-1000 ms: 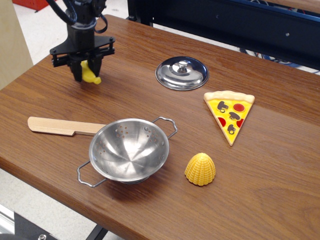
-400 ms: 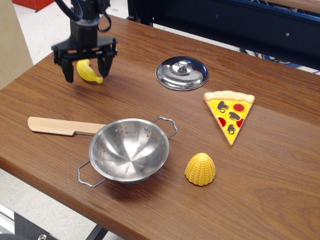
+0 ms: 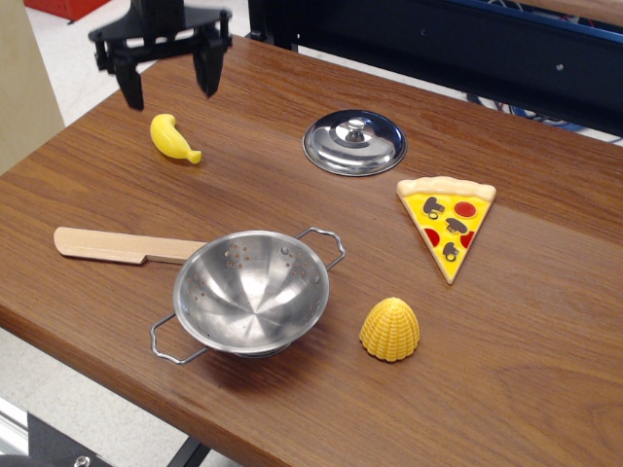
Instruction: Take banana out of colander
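The banana (image 3: 173,139) is small, yellow and curved. It lies on the wooden table (image 3: 545,331) at the far left, well apart from the colander. The colander (image 3: 250,292) is a shiny perforated steel bowl with two wire handles, standing empty near the table's front edge. My gripper (image 3: 169,86) is black, open and empty. It hangs above the banana, clear of it, with its two fingers spread wide.
A wooden spatula (image 3: 127,246) lies left of the colander. A steel lid with a knob (image 3: 354,142) sits at the back middle. A toy pizza slice (image 3: 447,220) lies to the right. A ribbed yellow corn piece (image 3: 390,329) stands right of the colander.
My gripper opened and let go of the banana, which now lies on the table. The gripper then rose straight up away from it.
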Robot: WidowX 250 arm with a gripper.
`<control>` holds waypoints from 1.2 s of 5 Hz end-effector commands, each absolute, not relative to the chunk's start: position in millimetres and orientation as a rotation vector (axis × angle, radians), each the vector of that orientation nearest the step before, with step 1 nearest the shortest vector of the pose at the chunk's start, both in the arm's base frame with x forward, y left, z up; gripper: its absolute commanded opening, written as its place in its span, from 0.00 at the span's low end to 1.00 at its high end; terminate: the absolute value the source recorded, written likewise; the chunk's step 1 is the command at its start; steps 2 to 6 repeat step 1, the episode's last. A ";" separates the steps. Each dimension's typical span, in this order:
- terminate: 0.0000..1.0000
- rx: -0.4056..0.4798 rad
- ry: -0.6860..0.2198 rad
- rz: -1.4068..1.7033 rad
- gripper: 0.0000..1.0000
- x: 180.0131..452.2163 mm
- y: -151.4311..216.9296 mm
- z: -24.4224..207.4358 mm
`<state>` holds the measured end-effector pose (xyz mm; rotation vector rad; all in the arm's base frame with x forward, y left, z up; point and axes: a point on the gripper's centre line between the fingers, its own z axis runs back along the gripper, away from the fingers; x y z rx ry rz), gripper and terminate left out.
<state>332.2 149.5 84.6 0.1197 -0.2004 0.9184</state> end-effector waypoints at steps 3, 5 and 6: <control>1.00 0.113 -0.286 0.920 1.00 339.1 156.7 116.3; 1.00 0.113 -0.286 0.920 1.00 339.1 156.7 116.3; 1.00 0.113 -0.286 0.920 1.00 339.1 156.7 116.3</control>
